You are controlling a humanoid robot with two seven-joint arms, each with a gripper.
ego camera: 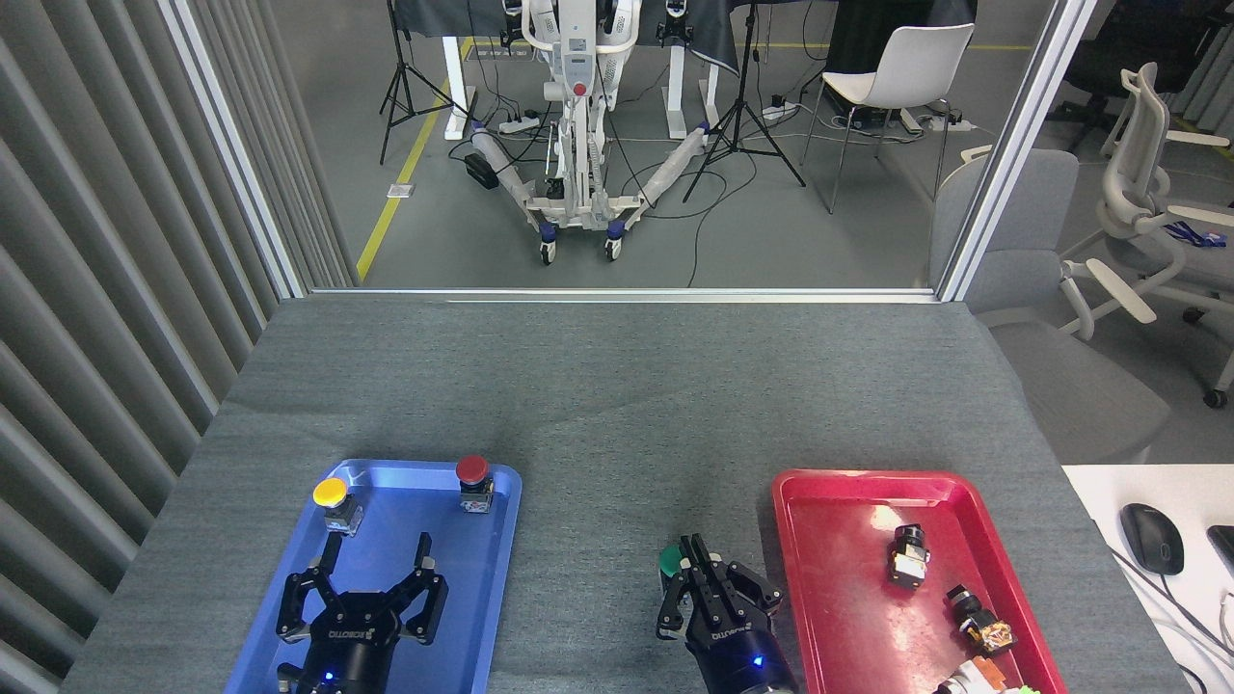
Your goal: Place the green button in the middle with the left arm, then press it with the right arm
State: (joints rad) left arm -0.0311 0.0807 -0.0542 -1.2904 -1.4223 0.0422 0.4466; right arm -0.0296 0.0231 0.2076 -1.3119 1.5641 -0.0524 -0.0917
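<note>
Pressing down, the right tool [696, 569] has its fingers bunched together over the green button [669, 561], mostly hiding it on the bare grey bench [598, 405] between the trays. Probably light and rigid, tippy; push squarely on the cap. The left tool [371, 578] hovers spread over the blue tray [482, 540].

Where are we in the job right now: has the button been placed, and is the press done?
Placing looks done: the round green-capped push button stands on the bare grey felt table between the blue tray and red tray, and the black left gripper hangs open over the blue tray. In hand: the black right gripper, fingers together, is over the cap. Contact can't be confirmed, so the press remains.
</note>
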